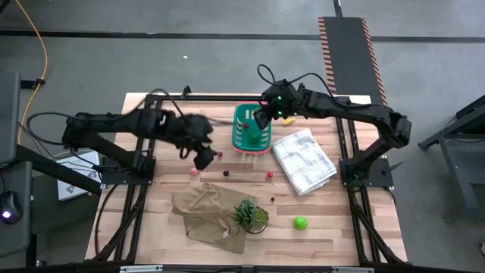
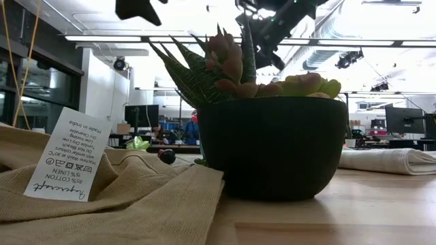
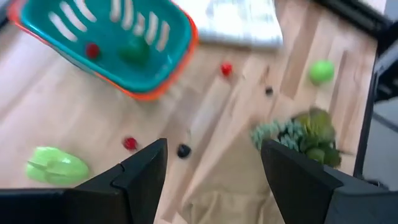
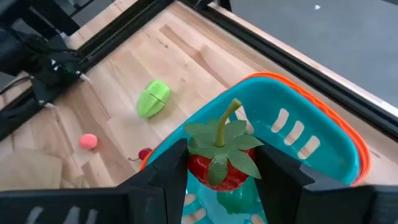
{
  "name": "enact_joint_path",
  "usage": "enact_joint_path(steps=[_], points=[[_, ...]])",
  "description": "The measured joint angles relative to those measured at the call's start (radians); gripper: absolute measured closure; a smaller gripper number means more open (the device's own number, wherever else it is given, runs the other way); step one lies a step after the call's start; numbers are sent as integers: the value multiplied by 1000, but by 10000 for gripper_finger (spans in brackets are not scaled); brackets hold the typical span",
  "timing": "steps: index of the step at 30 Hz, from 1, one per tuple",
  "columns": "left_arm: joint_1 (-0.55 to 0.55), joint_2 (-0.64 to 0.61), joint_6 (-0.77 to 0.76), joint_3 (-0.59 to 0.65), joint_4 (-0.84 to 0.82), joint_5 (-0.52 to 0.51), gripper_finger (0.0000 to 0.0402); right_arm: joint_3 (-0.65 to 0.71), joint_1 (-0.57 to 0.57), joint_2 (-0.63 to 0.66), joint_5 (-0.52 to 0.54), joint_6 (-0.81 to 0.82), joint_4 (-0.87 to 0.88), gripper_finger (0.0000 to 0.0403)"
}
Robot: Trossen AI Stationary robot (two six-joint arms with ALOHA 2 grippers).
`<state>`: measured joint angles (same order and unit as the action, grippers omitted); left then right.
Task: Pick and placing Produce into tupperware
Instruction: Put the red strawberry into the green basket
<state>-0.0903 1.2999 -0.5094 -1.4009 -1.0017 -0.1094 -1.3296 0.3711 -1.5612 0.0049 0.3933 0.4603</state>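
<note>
From above, the right gripper (image 1: 261,117) hangs over the far end of the teal basket (image 1: 252,130), which sits at the back middle of the wooden table (image 1: 167,243). The left gripper (image 1: 203,158) hovers over the table just left of the basket, with small red balls on the wood near it. A white checked cloth (image 1: 305,161) lies right of the basket, a tan cloth (image 1: 203,208) lies at the front, a spiky plant (image 1: 250,214) sits on its edge, and a light green ball (image 1: 301,223) lies well apart to the right. From table height, the plant's dark pot (image 2: 272,146) fills the middle, the tan cloth with its white label (image 2: 65,158) is at the left, and I cannot tell how the fingers stand up there. From the left wrist, the two dark fingers (image 3: 140,174) stand wide apart with nothing between them; below them are a dark ball (image 3: 183,150), a red ball (image 3: 130,143) and a light green lump (image 3: 56,167), and the basket farther off holds a red piece and a dark green piece. From the right wrist, the fingers (image 4: 171,171) are clamped on a red strawberry (image 4: 219,165) with green leaves, held right over the open basket, with a green lump and a pink ball on the wood beyond.
</note>
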Motion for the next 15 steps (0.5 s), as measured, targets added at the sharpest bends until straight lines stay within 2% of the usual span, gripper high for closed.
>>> enact_joint_path(steps=[6, 15], points=[[-89, -43, 79, -65, -89, 11, 153, 0, 18, -33, -37, -10, -8, 258], [-235, -154, 148, -47, -165, 11, 153, 1, 29, -84, -68, 15, -16, 258]])
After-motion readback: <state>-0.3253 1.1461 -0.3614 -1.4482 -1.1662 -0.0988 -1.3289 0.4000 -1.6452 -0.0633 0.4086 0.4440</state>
